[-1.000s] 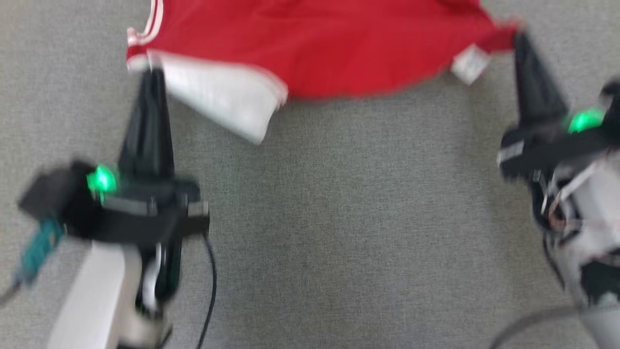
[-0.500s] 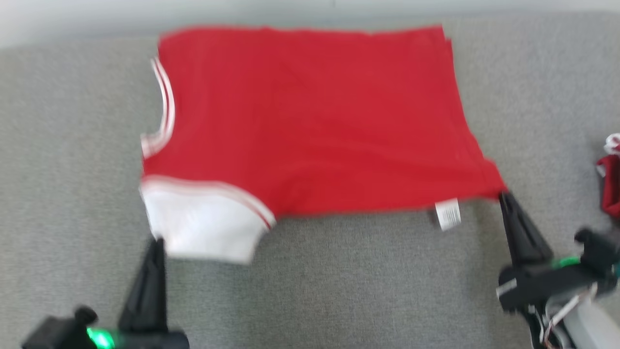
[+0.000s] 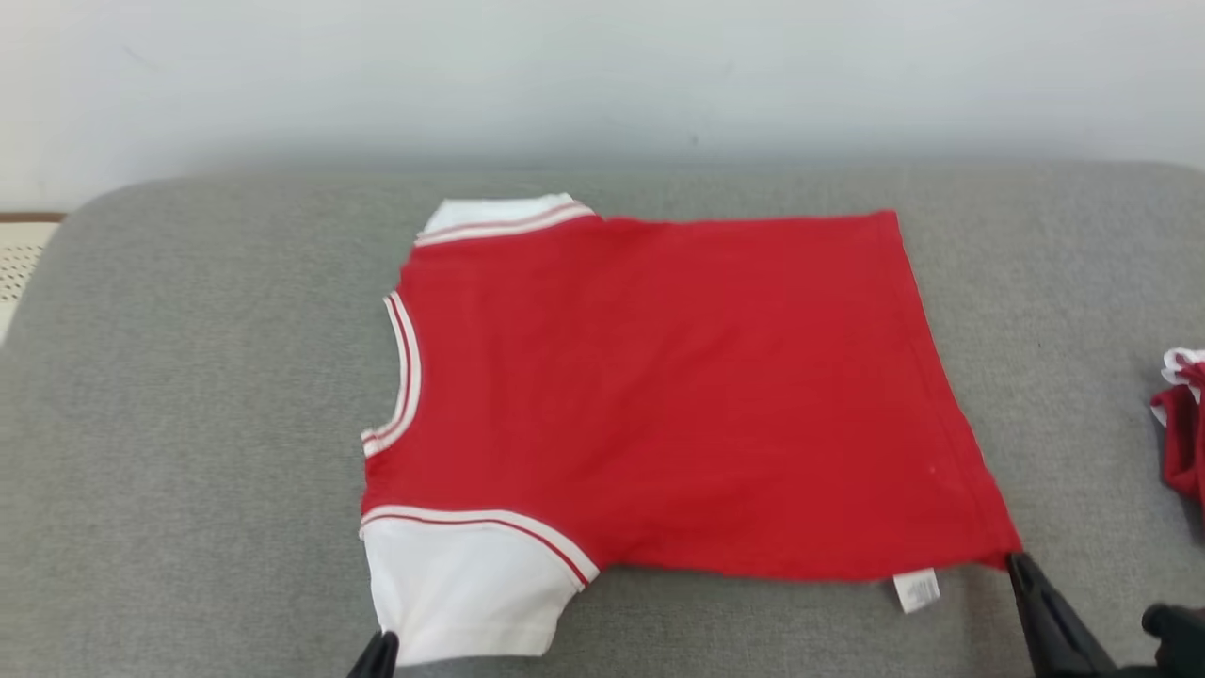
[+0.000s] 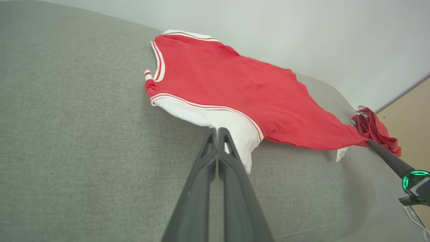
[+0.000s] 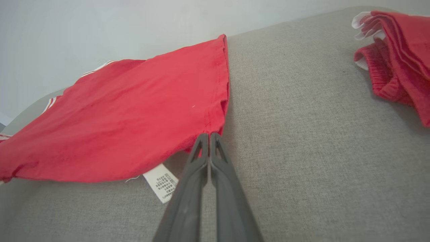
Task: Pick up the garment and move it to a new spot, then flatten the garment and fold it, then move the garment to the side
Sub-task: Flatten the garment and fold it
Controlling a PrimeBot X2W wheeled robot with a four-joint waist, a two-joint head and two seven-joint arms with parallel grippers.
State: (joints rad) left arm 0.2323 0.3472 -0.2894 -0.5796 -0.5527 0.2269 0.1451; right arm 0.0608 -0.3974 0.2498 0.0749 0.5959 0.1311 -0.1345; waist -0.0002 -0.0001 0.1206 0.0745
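A red T-shirt with white sleeves (image 3: 659, 395) lies spread on the grey cushion (image 3: 188, 424), neck to the left, hem to the right. My left gripper (image 3: 381, 645) is shut on the near white sleeve (image 4: 215, 119), its tips pinching the sleeve's edge (image 4: 216, 129). At the near hem corner my right gripper (image 3: 1019, 563) is shut on the red fabric (image 5: 208, 134). A white care label (image 3: 916, 590) hangs from the near side edge. The near edge is lifted slightly off the cushion.
A second red and white garment (image 3: 1181, 424) lies bunched at the cushion's right end (image 5: 396, 50). A pale wall (image 3: 602, 75) runs behind the cushion. Bare grey cushion stretches to the left of the shirt and in front of it.
The head camera has tilted up, so both arms sank towards the bottom edge. The shirt went from hanging stretched between the grippers to lying spread on the cushion.
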